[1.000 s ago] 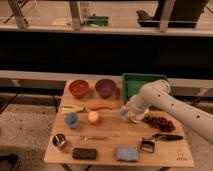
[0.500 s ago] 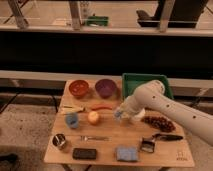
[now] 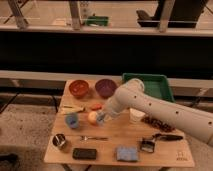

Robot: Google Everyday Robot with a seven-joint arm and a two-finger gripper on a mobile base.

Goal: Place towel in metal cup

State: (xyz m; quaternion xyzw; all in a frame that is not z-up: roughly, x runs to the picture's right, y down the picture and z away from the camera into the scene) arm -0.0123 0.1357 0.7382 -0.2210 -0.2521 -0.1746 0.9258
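The towel (image 3: 127,153) is a small blue folded cloth lying near the front edge of the wooden table (image 3: 120,131), right of centre. The metal cup (image 3: 60,142) stands upright at the front left corner. My gripper (image 3: 102,118) hangs well above the middle of the table, right beside a yellow-orange fruit (image 3: 92,117). It is well apart from both the towel and the metal cup. My white arm (image 3: 150,104) reaches in from the right.
A red bowl (image 3: 79,88), a purple bowl (image 3: 105,87) and a green tray (image 3: 147,85) line the back. A banana (image 3: 72,107), a blue cup (image 3: 72,120), a fork (image 3: 92,137), a black flat object (image 3: 84,154), a white cup (image 3: 136,115) and a brush (image 3: 145,146) lie around.
My arm has swung left and forward, taking the gripper from beside the white cup to next to the yellow-orange fruit. The towel and the metal cup have not moved.
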